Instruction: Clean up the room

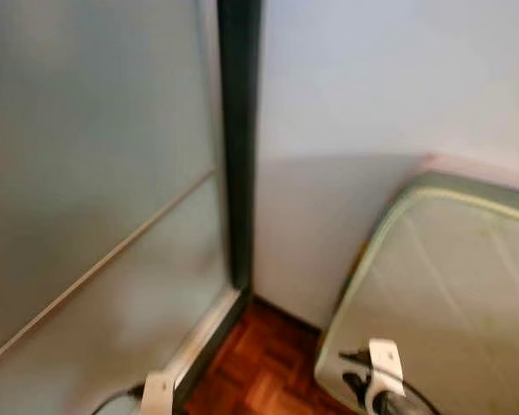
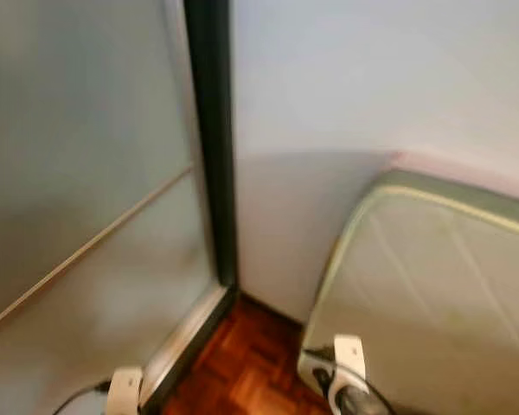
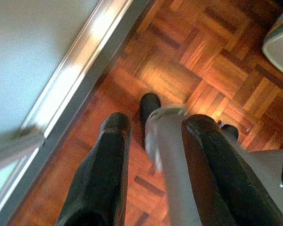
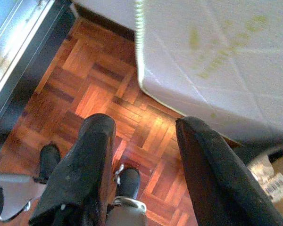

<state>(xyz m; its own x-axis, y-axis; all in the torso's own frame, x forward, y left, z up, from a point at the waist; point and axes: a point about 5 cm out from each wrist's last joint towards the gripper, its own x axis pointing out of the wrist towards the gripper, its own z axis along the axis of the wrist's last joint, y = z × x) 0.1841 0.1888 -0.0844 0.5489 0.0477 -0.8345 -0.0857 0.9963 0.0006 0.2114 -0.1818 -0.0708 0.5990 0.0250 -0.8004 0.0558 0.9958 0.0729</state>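
Both arms hang low here, nothing in either of them. The left gripper (image 3: pixel 153 165) points down at the parquet floor (image 3: pixel 193 61) with its 2 black fingers (image 3: pixel 101 174) spread apart, and between them you can see the robot's own grey leg and black foot (image 3: pixel 150 106). Just past that foot runs a pale metal door track (image 3: pixel 80 70) along the edge of the wood.

The right gripper (image 4: pixel 146 165) is the same deal, fingers (image 4: pixel 85 165) apart and empty, hovering above the floor with another black foot (image 4: pixel 128 181) under it. Just beyond its fingertips is the rounded corner of a white quilted mattress (image 4: pixel 217 56) with green piping, not touching the gripper. A bit of a cardboard box (image 4: pixel 273 181) with a barcode label peeks in beside the far finger.

From the head camera, kinda blurry, the tops of the 2 wrists sit at the bottom of the frame. The mattress (image 1: pixel 450 294) leans up against the plain wall (image 1: pixel 389 86) on the robot's right. To the left there's a frosted glass sliding door (image 1: pixel 86 173) with a dark frame post (image 1: pixel 238 147) in the corner, and a small wedge of the wood floor (image 1: pixel 259 363) between door and mattress.
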